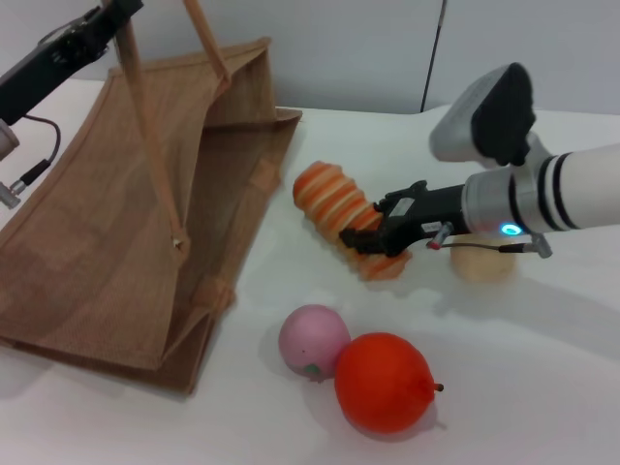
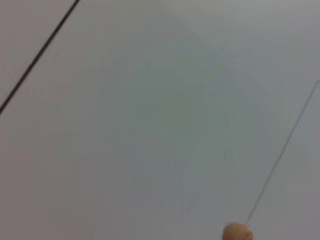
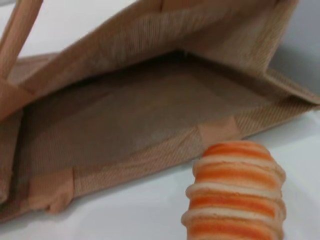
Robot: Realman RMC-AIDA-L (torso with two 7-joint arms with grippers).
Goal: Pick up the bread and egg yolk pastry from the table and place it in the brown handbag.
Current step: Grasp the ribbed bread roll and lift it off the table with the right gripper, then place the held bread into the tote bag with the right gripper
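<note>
White table [image 1: 542, 387], striped orange-tan bread [image 1: 339, 218], ridged, elongated

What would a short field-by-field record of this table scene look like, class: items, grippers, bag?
bread: lying on the table, right gripper closing around its near end
egg yolk pastry: on the table, behind the right arm
brown handbag: mouth held open, nothing visible inside
left gripper: raised, holding a bag handle
other items: pink ball, orange fruit
</note>
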